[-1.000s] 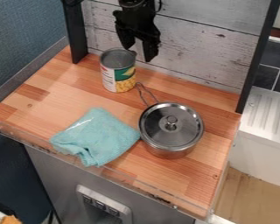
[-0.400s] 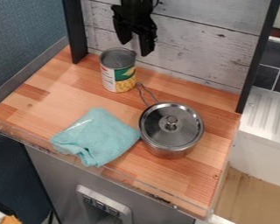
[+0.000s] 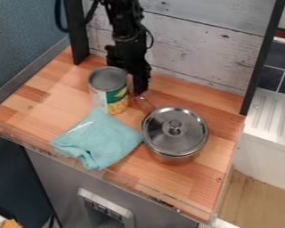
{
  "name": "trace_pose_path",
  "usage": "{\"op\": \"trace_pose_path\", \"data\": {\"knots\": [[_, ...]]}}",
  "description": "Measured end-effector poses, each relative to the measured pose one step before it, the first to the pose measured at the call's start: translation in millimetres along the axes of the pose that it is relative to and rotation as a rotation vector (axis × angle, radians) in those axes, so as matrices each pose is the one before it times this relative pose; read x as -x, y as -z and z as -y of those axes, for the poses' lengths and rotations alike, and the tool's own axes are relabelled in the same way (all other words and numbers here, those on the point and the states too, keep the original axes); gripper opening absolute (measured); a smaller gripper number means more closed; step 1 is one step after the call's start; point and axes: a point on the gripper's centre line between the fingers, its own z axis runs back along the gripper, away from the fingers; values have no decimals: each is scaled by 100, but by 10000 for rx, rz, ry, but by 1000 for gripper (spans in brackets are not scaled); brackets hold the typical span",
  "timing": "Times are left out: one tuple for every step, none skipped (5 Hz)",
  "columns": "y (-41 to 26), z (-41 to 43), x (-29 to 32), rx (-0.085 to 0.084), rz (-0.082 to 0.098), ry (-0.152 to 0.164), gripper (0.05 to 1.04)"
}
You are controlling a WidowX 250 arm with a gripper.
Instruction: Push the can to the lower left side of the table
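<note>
Labelled can (image 3: 113, 90) upright toward the back; black gripper (image 3: 136, 83) beside its right, whether open or closed unclear; teal cloth (image 3: 97, 140) in front, lidded saucepan (image 3: 175, 133) front-right, wooden tabletop (image 3: 55, 89) running to the left edge

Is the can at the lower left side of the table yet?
No, the can stands nearer the back, with the folded blue cloth between it and the front edge of the table.
</note>
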Motion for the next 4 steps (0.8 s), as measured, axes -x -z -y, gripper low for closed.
{"op": "trace_pose_path", "data": {"knots": [[-706, -1369, 2434, 152, -303, -237, 1001], [-1200, -1843, 2513, 233, -181, -485, 1001], [-431, -1807, 2155, -128, -232, -609, 1001], [-52, -1203, 1672, -122, -388, -645, 1001]]}}
